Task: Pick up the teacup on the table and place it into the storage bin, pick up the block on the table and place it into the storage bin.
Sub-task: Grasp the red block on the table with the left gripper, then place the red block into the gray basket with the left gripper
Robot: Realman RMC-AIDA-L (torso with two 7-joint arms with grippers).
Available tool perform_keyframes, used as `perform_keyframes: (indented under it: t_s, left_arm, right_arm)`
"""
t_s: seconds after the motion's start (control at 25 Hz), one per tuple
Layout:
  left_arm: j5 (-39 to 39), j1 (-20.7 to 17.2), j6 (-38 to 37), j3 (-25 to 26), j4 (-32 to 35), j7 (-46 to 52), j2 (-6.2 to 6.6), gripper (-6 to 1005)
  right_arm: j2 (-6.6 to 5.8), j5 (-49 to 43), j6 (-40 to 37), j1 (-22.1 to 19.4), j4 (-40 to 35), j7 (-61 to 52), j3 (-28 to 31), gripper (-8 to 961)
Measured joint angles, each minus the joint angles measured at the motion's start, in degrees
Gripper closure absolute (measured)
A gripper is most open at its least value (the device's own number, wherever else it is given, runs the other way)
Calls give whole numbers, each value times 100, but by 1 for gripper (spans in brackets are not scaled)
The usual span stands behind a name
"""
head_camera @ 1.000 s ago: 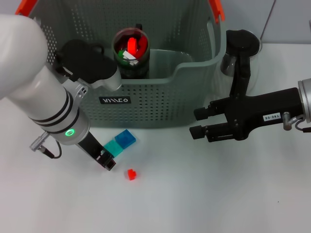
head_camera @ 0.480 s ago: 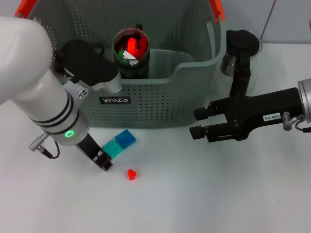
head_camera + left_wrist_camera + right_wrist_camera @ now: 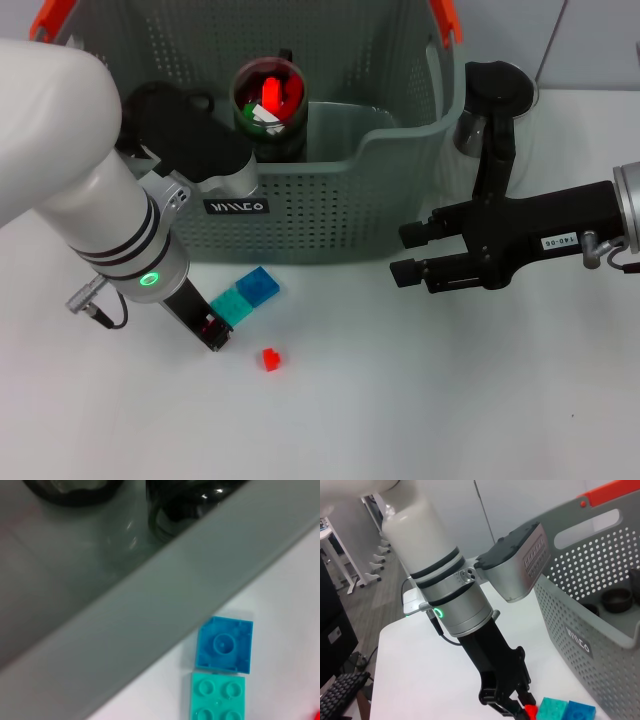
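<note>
The grey perforated storage bin [image 3: 330, 205] stands at the back of the table. A dark cup [image 3: 270, 105] holding red, green and white pieces stands inside it. On the table before the bin lie a teal block [image 3: 232, 304] touching a blue block [image 3: 259, 284], and a small red block [image 3: 269, 358]. My left gripper [image 3: 211, 334] is low over the table, just left of the teal block. The left wrist view shows the blue block [image 3: 225, 644], the teal block [image 3: 217, 697] and the bin wall [image 3: 140, 635]. My right gripper [image 3: 408, 253] is open and empty, right of the bin.
A glass vessel with a black lid [image 3: 492, 95] stands on the table behind my right arm, beside the bin's right wall. The bin has orange handle clips [image 3: 447, 20]. White table stretches in front of the blocks.
My left gripper has lowered slightly. The blocks and the right arm have not moved.
</note>
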State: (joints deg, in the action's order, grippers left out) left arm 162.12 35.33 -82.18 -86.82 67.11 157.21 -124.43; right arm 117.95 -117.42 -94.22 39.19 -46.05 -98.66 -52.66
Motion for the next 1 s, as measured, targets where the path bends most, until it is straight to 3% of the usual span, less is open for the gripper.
perform_keyframes:
  t_s: [0.2, 0.44, 0.6, 0.76, 0.84, 1.0]
  left_arm:
    - [-23, 0, -34, -3, 30, 1, -4, 793]
    - [-38, -28, -138, -3, 211, -14, -2, 812]
    - [-165, -188, -580, 167, 1020, -137, 3, 815]
    - [-675, -229, -1547, 1077, 1933, -686, 20, 814]
    - [-1403, -171, -2207, 2049, 2413, -1138, 28, 814]
    - [-2669, 65, -2777, 3509, 2697, -1451, 137, 815]
  right_arm:
    - [0, 0, 0, -8, 0, 0, 2, 343]
    - [0, 0, 0, -5, 0, -1, 2, 344]
    - [0, 0, 0, -4, 0, -2, 2, 344]
    - [0, 0, 1, -1, 0, -7, 2, 344]
    - [-2, 0, -2, 0, 0, -12, 2, 344]
    - [-6, 0, 0, -1, 0, -19, 2, 344]
